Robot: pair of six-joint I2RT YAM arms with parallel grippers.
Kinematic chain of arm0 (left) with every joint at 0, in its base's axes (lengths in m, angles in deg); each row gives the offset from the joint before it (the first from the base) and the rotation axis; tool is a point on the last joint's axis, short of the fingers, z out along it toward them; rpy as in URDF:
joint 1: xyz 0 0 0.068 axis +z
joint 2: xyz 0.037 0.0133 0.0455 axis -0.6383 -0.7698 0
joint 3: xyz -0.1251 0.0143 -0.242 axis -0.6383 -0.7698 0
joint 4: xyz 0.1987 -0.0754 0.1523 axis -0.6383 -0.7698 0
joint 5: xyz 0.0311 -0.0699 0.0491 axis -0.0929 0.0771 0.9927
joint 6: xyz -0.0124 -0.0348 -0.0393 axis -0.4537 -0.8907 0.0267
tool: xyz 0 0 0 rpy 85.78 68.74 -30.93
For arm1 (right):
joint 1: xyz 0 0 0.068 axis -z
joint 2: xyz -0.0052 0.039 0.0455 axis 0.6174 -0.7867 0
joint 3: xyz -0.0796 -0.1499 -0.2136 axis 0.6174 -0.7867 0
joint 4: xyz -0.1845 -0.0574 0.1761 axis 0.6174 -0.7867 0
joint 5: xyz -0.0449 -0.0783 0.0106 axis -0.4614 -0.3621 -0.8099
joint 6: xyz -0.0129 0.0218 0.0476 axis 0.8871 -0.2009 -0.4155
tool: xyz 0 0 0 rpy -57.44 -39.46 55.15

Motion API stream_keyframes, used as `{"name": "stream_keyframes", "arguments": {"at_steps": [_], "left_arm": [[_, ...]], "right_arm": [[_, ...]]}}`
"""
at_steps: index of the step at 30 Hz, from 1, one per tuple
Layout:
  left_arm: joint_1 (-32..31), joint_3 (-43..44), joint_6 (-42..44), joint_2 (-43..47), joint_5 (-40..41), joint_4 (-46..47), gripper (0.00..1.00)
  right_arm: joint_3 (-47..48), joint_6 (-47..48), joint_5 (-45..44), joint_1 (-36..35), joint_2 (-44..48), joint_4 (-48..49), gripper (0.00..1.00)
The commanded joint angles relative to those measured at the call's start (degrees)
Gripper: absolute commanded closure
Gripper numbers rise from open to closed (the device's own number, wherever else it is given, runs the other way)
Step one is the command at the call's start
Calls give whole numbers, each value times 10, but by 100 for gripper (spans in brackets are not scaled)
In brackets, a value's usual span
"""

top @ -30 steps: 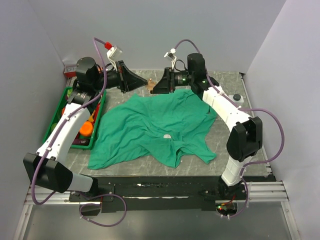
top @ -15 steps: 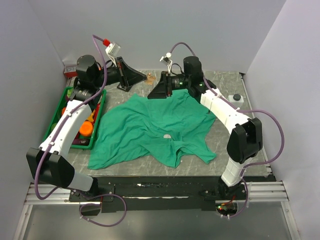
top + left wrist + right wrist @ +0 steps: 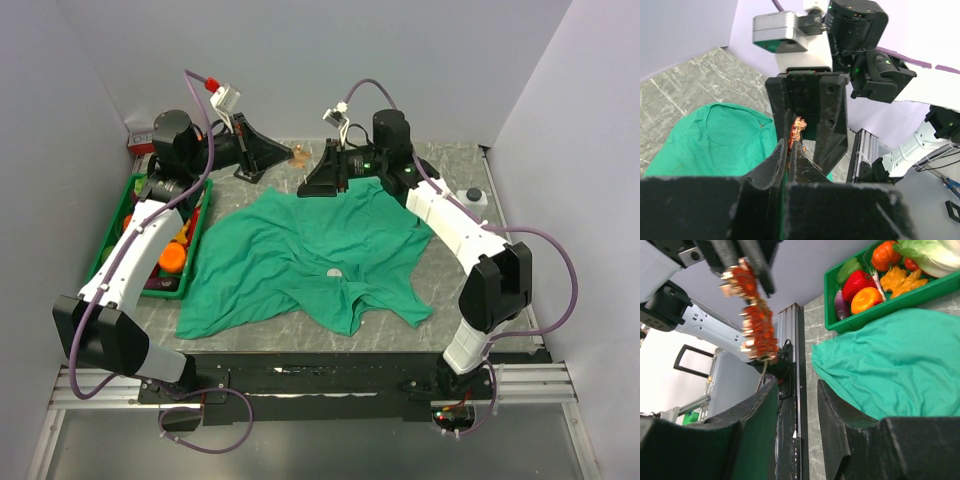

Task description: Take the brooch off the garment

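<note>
The brooch (image 3: 298, 154), a small orange-gold ornament, hangs in the air over the back of the table, off the garment. My left gripper (image 3: 286, 156) is shut on it; in the left wrist view the brooch (image 3: 796, 130) sticks out beyond the pinched tips of the left gripper (image 3: 791, 146). My right gripper (image 3: 316, 188) stands open facing it, its fingers (image 3: 832, 115) close to the brooch. In the right wrist view the brooch (image 3: 754, 315) floats past the tips of the right gripper (image 3: 796, 385), with nothing between them. The teal garment (image 3: 300, 255) lies spread and wrinkled on the table.
A green tray (image 3: 112, 240) of toy vegetables sits at the left edge, also in the right wrist view as the tray (image 3: 865, 307). A small white disc (image 3: 334, 271) lies on the shirt. A small white and black object (image 3: 473, 196) stands at the right. Walls close in behind.
My left gripper has drawn back slightly with the brooch, away from the right gripper. The right arm has shifted slightly; its jaws stay open.
</note>
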Motion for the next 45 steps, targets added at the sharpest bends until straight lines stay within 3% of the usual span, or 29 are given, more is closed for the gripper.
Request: {"name": "stream_keyframes", "arguments": {"at_steps": [1, 13, 36, 45], "left_arm": [[1, -4, -3, 4, 8, 22, 99], [0, -36, -39, 9, -16, 56, 99], [-16, -92, -29, 16, -75, 72, 99], [-16, -151, -44, 10, -89, 78, 99]], "right_arm": [[8, 11, 14, 2, 40, 25, 55], [39, -3, -1, 2, 23, 39, 53], [32, -27, -38, 8, -17, 29, 50], [-15, -38, -22, 10, -27, 40, 51]]}}
